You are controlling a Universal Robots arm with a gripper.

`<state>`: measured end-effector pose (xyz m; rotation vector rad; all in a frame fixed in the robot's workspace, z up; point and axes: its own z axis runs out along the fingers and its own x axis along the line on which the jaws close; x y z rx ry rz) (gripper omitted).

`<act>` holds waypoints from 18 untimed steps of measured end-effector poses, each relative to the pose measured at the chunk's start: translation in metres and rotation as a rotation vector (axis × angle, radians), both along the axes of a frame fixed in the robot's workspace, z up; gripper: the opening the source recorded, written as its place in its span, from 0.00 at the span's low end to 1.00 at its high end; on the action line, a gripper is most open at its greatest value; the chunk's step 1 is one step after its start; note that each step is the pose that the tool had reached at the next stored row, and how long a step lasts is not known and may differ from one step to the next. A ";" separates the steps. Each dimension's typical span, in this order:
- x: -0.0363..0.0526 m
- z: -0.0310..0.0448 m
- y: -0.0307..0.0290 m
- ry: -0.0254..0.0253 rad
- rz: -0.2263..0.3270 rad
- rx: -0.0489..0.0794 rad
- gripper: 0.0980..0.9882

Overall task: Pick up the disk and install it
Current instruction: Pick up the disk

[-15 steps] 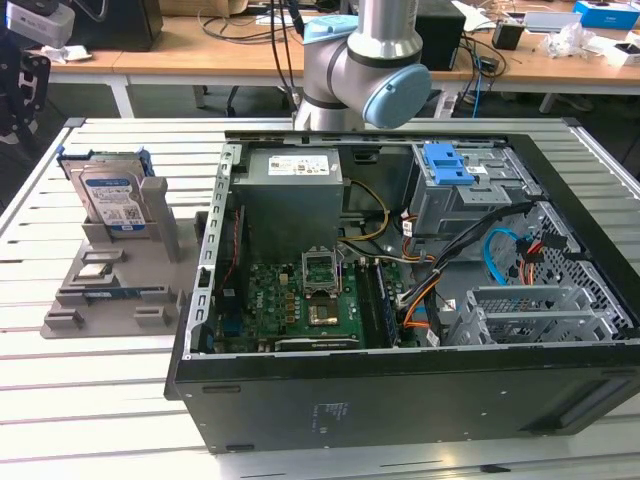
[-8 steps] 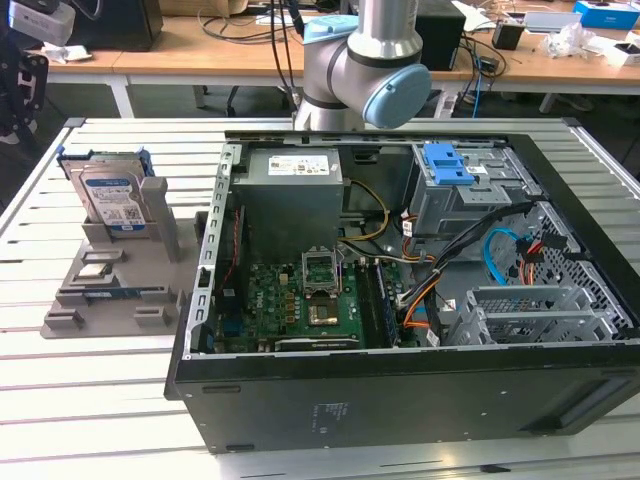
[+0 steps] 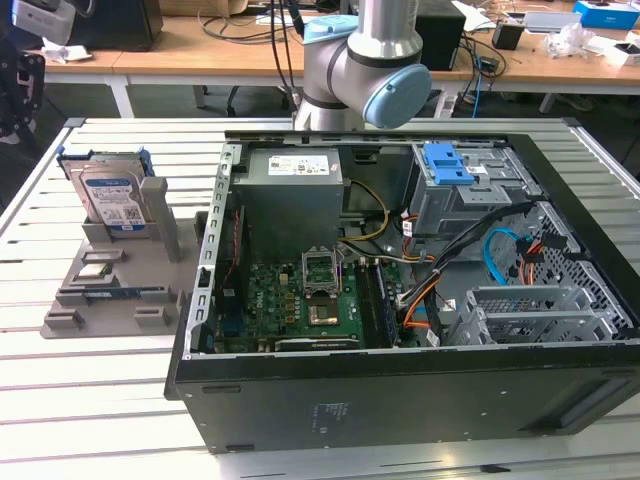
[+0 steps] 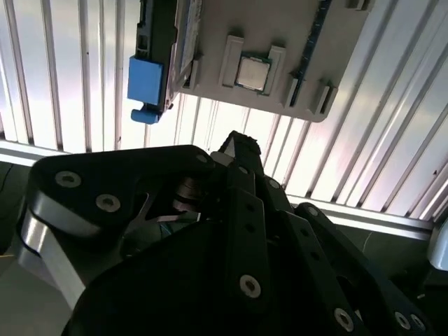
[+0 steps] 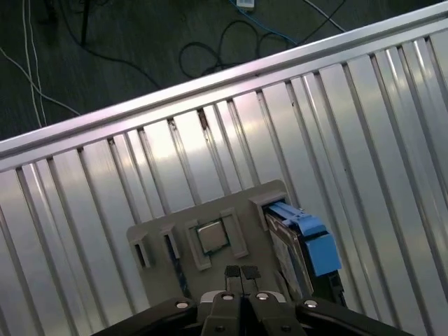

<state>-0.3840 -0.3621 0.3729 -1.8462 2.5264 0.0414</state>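
Hangs, gripper [image 5: 241, 273] pinched shut and empty, to the left of the disk [image 3: 110, 195] stood on edge in the grey rack [image 3: 100, 300] at the exterior view's upper left, probably to present a graspable rim.

One disk [image 3: 110, 197], one stand [image 3: 128, 278], one case [image 3: 400, 400]

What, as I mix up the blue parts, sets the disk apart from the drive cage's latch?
The disk stands on edge in a grey holder outside the case; the latch sits on the drive cage inside it. The disk is labelled silver-grey, framed in blue; the latch is all blue. Both have blue plastic.
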 end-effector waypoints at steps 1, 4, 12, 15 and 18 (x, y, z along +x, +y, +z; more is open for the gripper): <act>0.0000 0.0000 0.0000 0.0000 0.023 0.000 0.01; 0.0000 0.0000 0.0001 0.0001 0.074 0.000 0.01; 0.0000 0.0000 0.0002 0.0000 0.191 0.000 0.01; 0.0000 0.0000 0.0002 0.0000 0.222 0.000 0.01; 0.0000 0.0000 0.0002 0.0000 0.262 0.000 0.01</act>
